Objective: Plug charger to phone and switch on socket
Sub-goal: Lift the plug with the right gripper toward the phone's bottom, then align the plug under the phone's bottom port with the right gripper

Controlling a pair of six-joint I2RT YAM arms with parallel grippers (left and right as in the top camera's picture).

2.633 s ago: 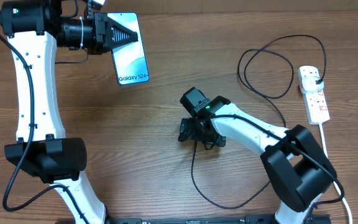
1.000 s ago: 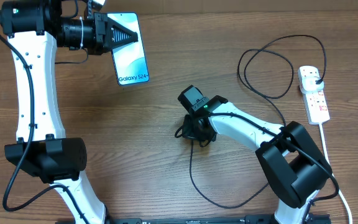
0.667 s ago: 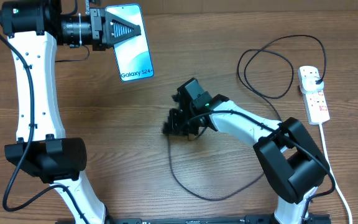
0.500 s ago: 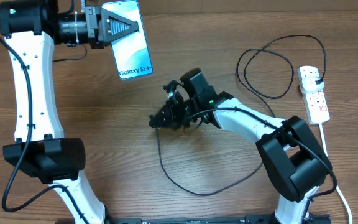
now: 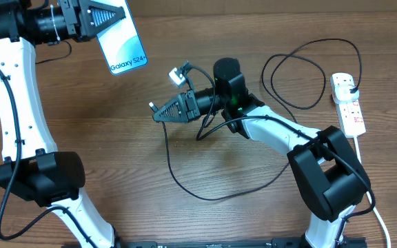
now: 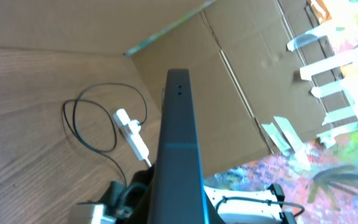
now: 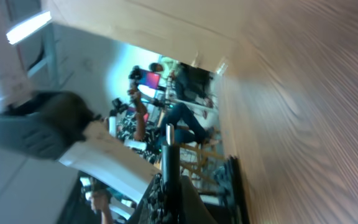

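The right wrist view is smeared; only a thin dark stub of the charger [image 7: 168, 155] shows between the closed fingers. From above, the right gripper [image 5: 157, 113] pinches that cable end over the table [image 5: 81, 138]. The left gripper [image 5: 112, 12], cut off at the frame's top, clamps the tilted phone [image 5: 124, 48]. The socket [image 5: 349, 107] lies far right.

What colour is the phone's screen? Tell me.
The phone has a light blue-teal screen with dark blue lettering; the overhead view shows it best.
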